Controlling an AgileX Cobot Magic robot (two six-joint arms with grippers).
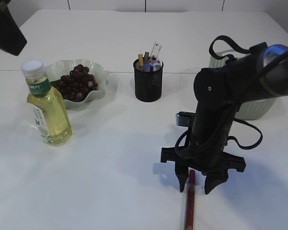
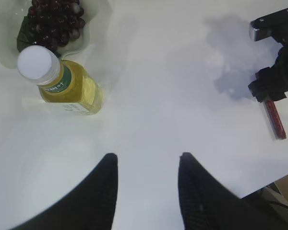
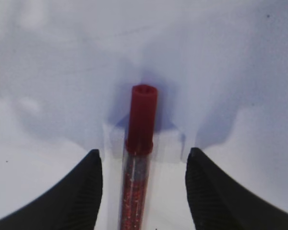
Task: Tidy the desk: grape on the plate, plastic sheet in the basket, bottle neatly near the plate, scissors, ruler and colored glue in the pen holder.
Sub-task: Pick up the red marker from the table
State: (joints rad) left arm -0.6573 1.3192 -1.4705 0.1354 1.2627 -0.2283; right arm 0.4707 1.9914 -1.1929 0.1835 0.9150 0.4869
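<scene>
A red glitter colored glue tube [image 1: 189, 201] [image 3: 138, 163] [image 2: 273, 118] lies on the white table near the front. My right gripper [image 1: 194, 186] [image 3: 144, 155] hangs over its capped end, open, one finger on each side and neither touching it. The bottle [image 1: 47, 106] [image 2: 62, 82] of yellow liquid stands upright just in front of the plate [image 1: 99, 76] [image 2: 93, 28], which holds the grape [image 1: 77, 82] [image 2: 54, 21] bunch. The black pen holder [image 1: 148, 81] holds several items. High above the table, my left gripper [image 2: 147, 158] is open and empty. The basket [image 1: 252, 109] sits behind my right arm.
Bare white tabletop lies between the bottle and my right arm. The table's edge and a brown floor corner [image 2: 285, 189] show in the left wrist view at the lower right.
</scene>
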